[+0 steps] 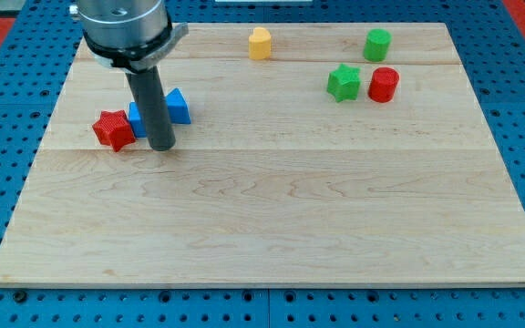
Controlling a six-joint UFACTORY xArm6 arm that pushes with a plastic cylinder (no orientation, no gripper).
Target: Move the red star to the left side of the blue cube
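Camera view: my tip (pixel 162 146) rests on the wooden board (pixel 272 228), just at 3 o'clock of the red star (pixel 114 129). The arm ends in a plain rod, with nothing to spread or pinch. The red star touches the blue cube (pixel 138 117) at the cube's 9 o'clock; the rod partly hides the cube. A blue triangular block (pixel 178 107) sits at the cube's 2 o'clock. Well apart toward 2 to 3 o'clock stand a yellow block (pixel 260 43), green cylinder (pixel 377 44), green star (pixel 343 83) and red cylinder (pixel 383 84).
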